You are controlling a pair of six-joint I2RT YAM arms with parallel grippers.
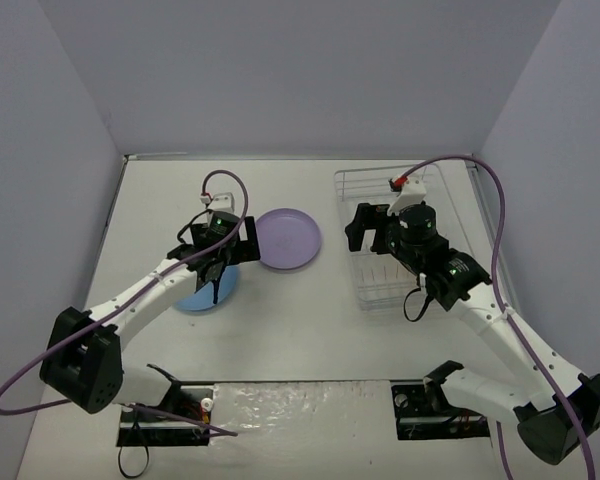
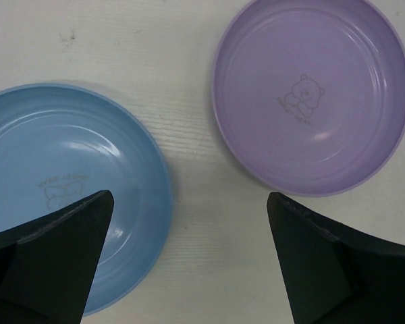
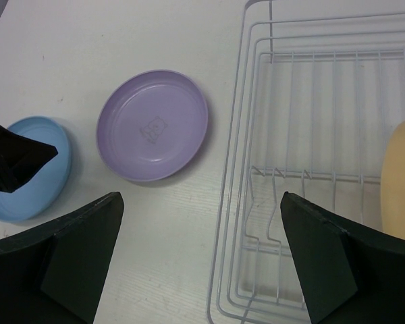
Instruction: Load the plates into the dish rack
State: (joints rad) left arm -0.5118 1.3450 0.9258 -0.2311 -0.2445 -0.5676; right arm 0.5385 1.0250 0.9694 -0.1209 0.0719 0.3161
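Observation:
The lavender plate [image 1: 288,239] lies flat on the table left of the dish rack [image 1: 380,290]. The blue plate [image 1: 208,290] lies to its front left, partly under my left gripper [image 1: 225,252]. In the left wrist view my left gripper [image 2: 189,270] is open and empty above the gap between the blue plate [image 2: 61,182] and the lavender plate [image 2: 310,94]. My right gripper [image 3: 201,263] is open and empty above the rack's left rim [image 3: 237,115]. The orange-yellow plate [image 3: 401,182] stands in the rack at the right edge. The lavender [image 3: 152,125] and blue [image 3: 34,169] plates show there too.
Grey walls close in the table on the left, back and right. The rack stands close to the right wall. My left gripper's dark body [image 3: 10,158] shows over the blue plate in the right wrist view.

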